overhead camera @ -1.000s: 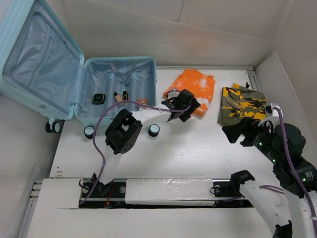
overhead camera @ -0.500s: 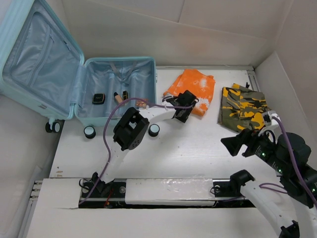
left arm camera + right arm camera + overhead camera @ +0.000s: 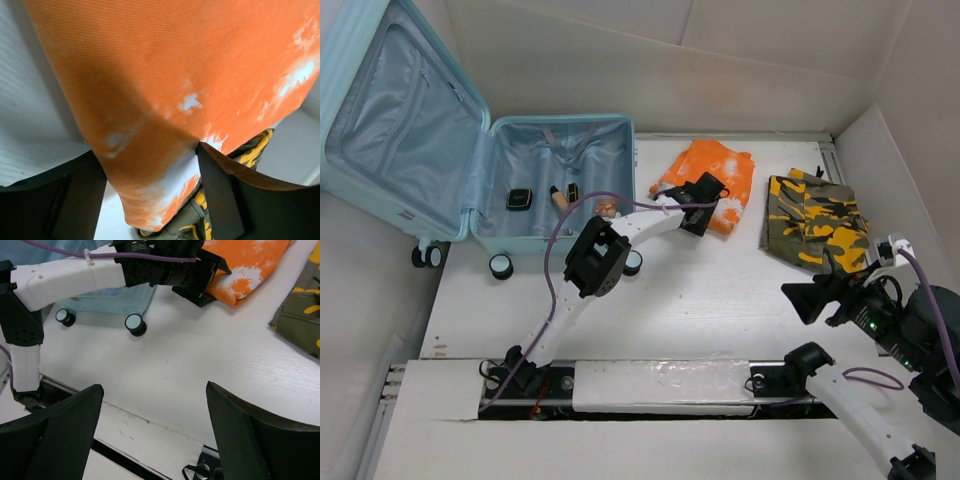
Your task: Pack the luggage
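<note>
The luggage (image 3: 400, 130) lies open at the far left corner of the table (image 3: 720, 290), lid propped up. Near its right side, the left gripper (image 3: 701, 189) straddles the edge of an orange shirt (image 3: 725, 160), jaws apart. The right gripper (image 3: 812, 298) hovers wide open beside a camouflage garment (image 3: 810, 215).

White table (image 3: 740, 300) with faint wood grain, boxed in by plain off-white panel walls. Back wall (image 3: 740, 60) shows panel seams, angled side panel (image 3: 910, 150) stands on the right, and a pale lower surface (image 3: 370, 340) lies left of the table. Light soft and even, shadows weak.
</note>
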Robot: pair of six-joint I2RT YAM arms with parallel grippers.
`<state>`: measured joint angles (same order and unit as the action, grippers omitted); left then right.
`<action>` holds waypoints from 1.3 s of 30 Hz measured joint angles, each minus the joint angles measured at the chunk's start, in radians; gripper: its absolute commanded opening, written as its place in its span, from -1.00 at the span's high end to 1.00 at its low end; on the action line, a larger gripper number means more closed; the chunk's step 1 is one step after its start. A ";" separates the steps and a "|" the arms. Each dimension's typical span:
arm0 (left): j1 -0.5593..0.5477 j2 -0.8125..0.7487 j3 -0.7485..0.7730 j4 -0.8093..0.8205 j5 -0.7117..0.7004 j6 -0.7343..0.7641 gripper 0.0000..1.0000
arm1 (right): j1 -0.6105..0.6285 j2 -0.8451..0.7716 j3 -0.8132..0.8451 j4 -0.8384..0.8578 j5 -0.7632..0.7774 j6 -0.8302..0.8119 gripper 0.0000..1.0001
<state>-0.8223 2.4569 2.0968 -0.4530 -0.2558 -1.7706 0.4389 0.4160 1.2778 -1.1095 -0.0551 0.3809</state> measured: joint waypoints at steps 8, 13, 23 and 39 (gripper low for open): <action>0.017 0.034 0.024 0.018 -0.013 0.031 0.92 | 0.001 0.000 0.024 -0.042 0.035 -0.005 -0.71; 0.039 0.027 0.000 0.094 -0.019 0.127 1.00 | 0.001 -0.002 0.036 -0.055 0.034 -0.009 -0.69; 0.107 -0.024 0.056 0.071 -0.014 0.548 1.00 | 0.001 -0.002 0.033 -0.029 0.021 -0.011 -0.69; 0.670 -0.478 -0.016 -0.051 0.343 1.049 1.00 | 0.001 0.084 -0.082 0.108 -0.011 0.015 -0.67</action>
<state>-0.1520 1.9793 2.0811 -0.5045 0.0868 -0.7212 0.4400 0.5003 1.1954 -1.0016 -0.0662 0.3958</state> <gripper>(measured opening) 0.060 0.834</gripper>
